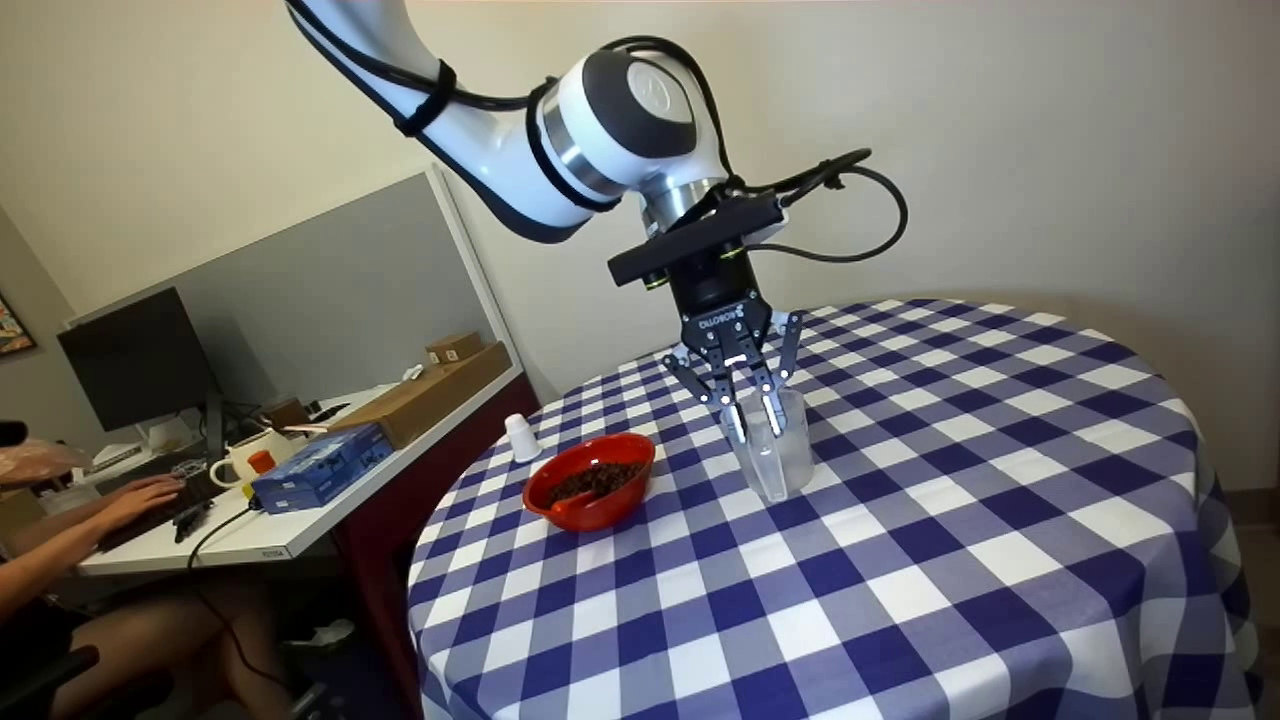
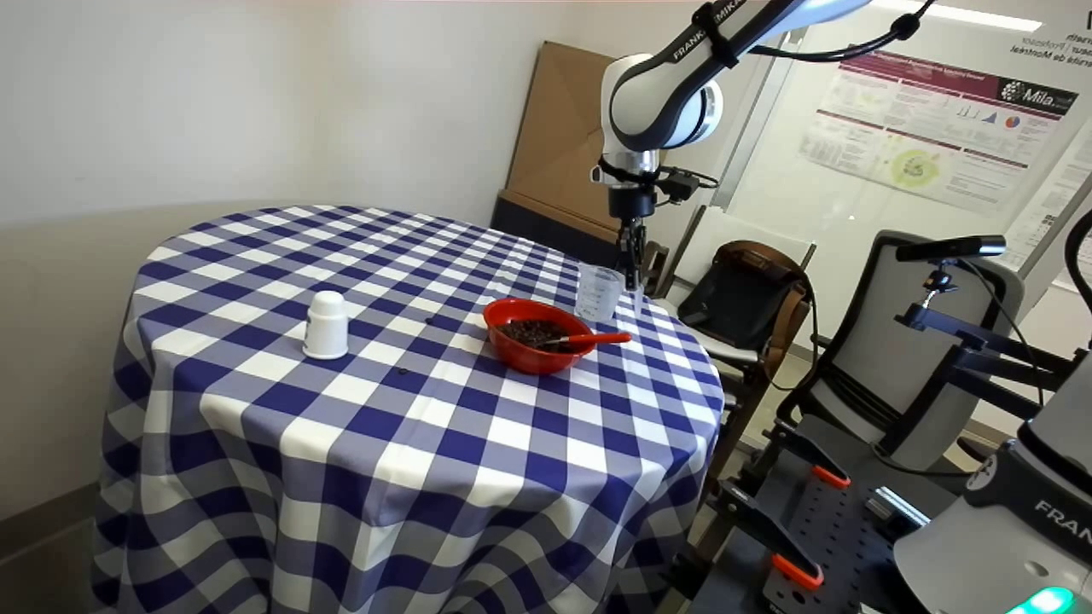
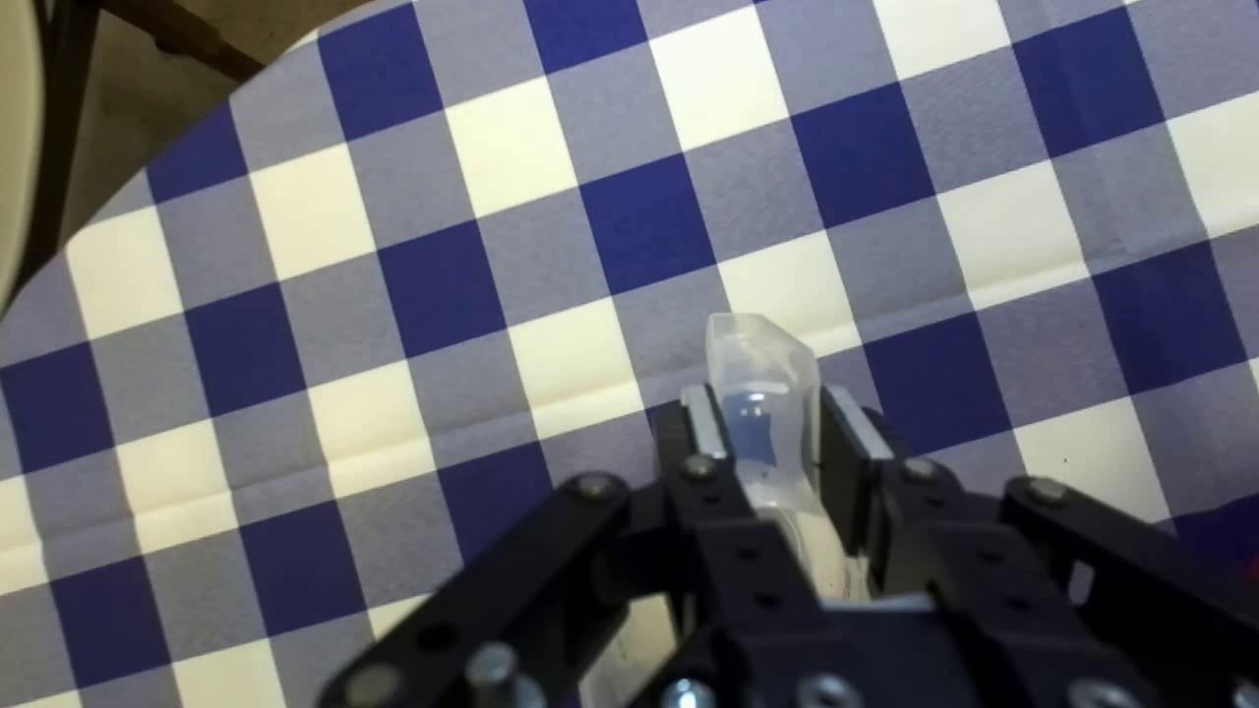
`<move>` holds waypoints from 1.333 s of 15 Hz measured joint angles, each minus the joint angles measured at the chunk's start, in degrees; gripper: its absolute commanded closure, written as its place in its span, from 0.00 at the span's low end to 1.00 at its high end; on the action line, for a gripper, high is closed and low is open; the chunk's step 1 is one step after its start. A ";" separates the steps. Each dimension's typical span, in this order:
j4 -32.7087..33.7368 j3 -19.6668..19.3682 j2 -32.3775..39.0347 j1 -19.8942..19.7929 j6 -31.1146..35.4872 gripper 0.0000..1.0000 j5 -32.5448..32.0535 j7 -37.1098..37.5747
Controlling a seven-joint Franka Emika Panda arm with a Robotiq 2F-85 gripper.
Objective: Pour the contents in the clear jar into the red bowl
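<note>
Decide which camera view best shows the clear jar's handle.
The wrist view: the handle appears largest there, seen from above between the fingers of the claw. Both exterior views show it smaller, reaching below the claw, with more of the clear jar in sight.

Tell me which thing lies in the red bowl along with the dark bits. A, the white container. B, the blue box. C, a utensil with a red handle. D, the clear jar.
C, because in an exterior view a utensil with a red handle rests in the red bowl, one end among the dark bits and the other reaching out past the rim.
</note>
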 measured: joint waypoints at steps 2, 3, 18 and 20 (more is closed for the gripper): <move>0.14 0.00 0.74 0.00 0.46 0.87 -0.01 -0.04; 0.18 0.00 1.08 0.00 0.79 0.69 -0.01 -0.05; -0.49 2.41 -6.54 0.21 3.08 0.00 6.75 -0.26; -1.05 2.70 -9.47 0.44 2.42 0.00 8.99 -0.12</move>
